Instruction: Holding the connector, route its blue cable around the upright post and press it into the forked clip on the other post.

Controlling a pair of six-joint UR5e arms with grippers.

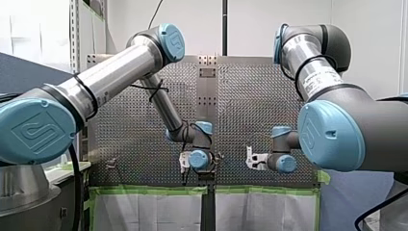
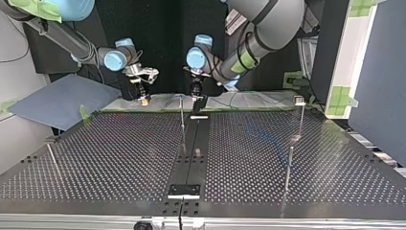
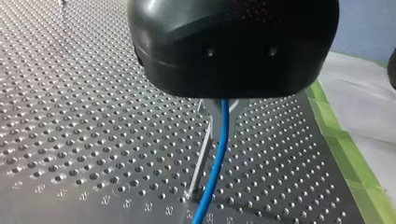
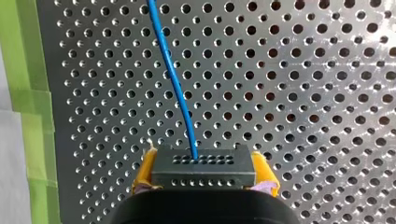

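My right fingers (image 2: pixel 143 99) pinch the connector (image 4: pixel 203 170) between soft yellow pads (image 4: pixel 145 170) on its two short sides. It is a dark, squared block with two rows of tiny round sockets. The blue cable (image 4: pixel 175 84), thin and glossy, leaves the block's socket face and runs ahead of the fingers, bending toward 11 o'clock over the dull metal counter (image 4: pixel 303 93) with its grid of round holes. My left fingers (image 3: pixel 215 126) are narrow bare metal under a rounded black housing (image 3: pixel 233 46). They are pressed together on the blue cable, which drops out below them just beside a slim steel post (image 3: pixel 200 163). In the top view the forked clip (image 2: pixel 299 99) tops a thin rod (image 2: pixel 300 122) at 3 o'clock from my left fingers — well apart from them.
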